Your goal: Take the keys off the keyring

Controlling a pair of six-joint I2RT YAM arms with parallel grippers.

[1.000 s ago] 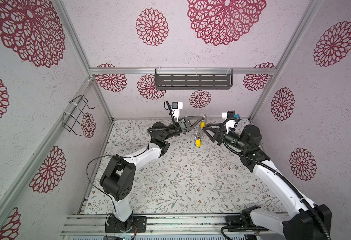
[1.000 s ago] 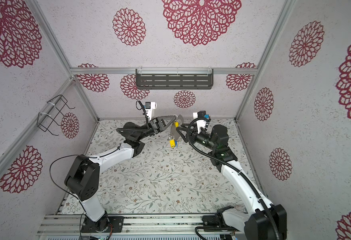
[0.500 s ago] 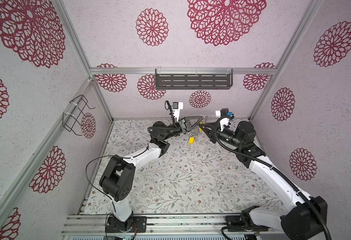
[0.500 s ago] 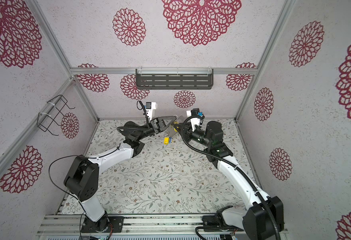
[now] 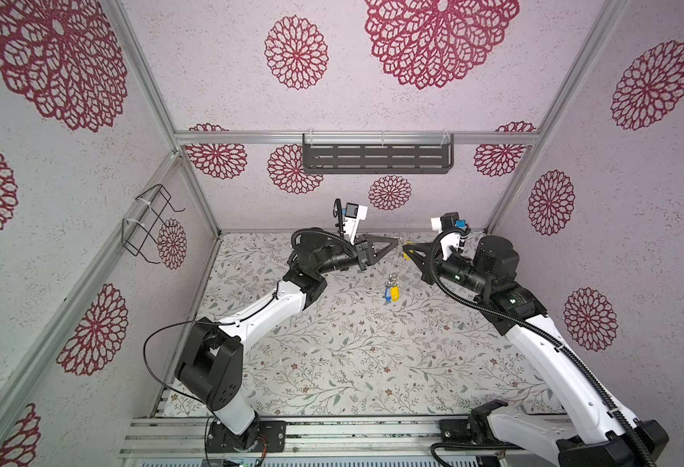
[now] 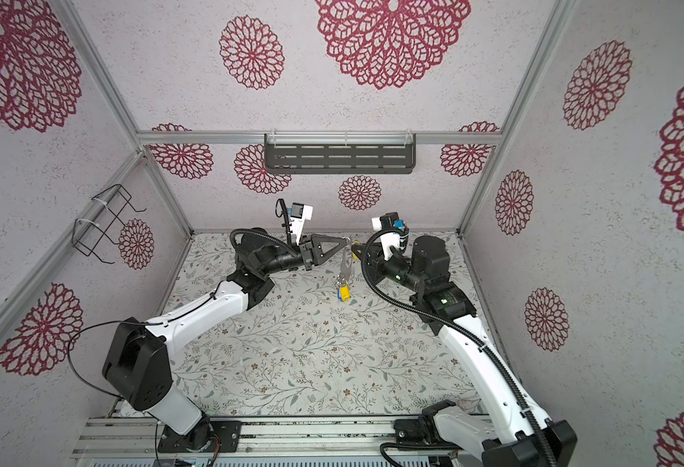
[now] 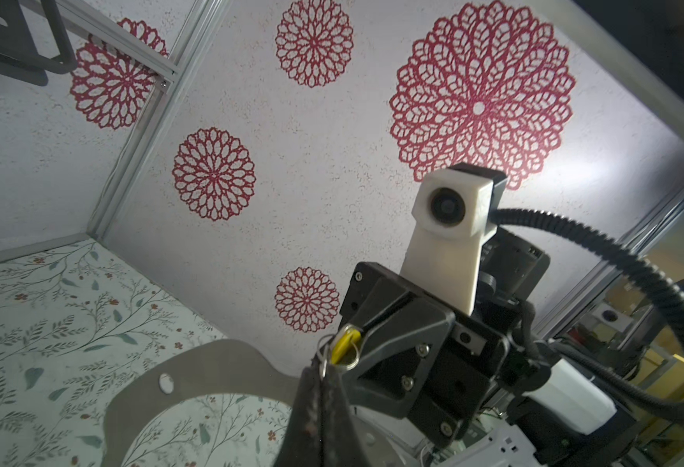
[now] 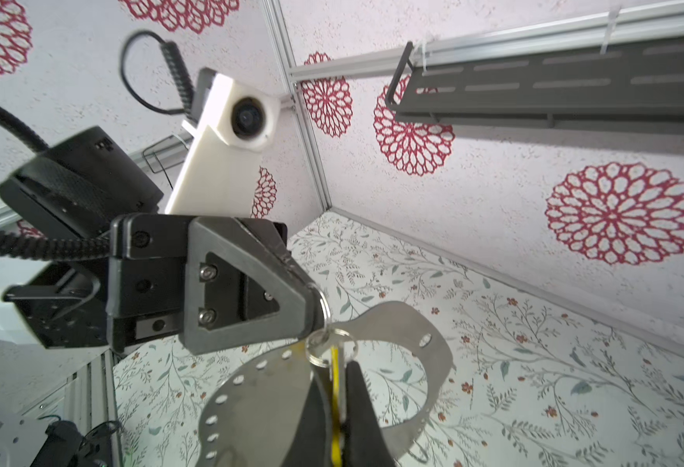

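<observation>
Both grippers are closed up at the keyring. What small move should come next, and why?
Probably the right gripper should ease the yellow key away from the keyring. It is shut on that key, whose split ring seems to thread the rim, while the left gripper clamps the keyring.

Grey keyring (image 8: 397,323) between the black left end effector (image 8: 319,311) and the black right end effector (image 7: 350,337). One yellow key (image 8: 335,420) sits in the right end effector; blue and yellow keys (image 5: 392,293) hang below both. Table (image 5: 352,356): pale, with grey-green sprigs and small red-brown flowers. Walls (image 5: 251,101): off-white, crimson rosettes. Shelf (image 5: 376,166): dark grey.
</observation>
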